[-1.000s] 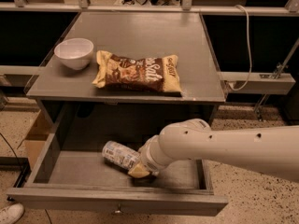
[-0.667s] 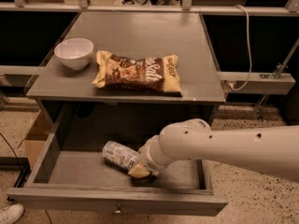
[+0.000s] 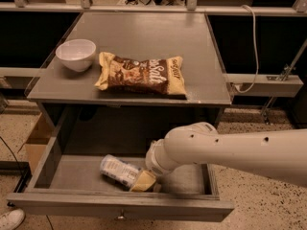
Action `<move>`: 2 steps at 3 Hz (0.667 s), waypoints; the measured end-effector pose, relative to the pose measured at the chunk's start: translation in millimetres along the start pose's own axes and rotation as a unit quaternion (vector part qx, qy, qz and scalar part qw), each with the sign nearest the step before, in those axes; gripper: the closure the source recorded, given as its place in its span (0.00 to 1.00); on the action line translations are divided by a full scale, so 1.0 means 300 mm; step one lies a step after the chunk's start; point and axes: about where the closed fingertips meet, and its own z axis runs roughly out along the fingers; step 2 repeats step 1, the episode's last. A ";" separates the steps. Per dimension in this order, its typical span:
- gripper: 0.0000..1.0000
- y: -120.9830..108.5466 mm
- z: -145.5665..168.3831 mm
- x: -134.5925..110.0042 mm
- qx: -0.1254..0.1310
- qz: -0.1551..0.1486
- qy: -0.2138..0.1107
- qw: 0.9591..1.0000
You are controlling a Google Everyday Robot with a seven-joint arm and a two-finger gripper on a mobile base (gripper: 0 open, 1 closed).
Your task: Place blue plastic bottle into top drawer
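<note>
Camera view: clear blue-labelled plastic bottle (image 3: 117, 170) lies flat in grey top drawer (image 3: 120, 206), near front edge, slightly shifted; gripper (image 3: 144, 181) against it, grip state indeterminate. Placement looks nearly complete.

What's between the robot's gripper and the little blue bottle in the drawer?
Nothing shows between them. In the camera view the gripper is inside the open grey top drawer, right against one end of the small clear blue-labelled plastic bottle lying there.
</note>
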 end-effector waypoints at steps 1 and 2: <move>0.00 0.000 0.000 0.000 0.000 0.000 0.000 1.000; 0.00 0.000 0.000 0.000 0.000 0.000 0.000 1.000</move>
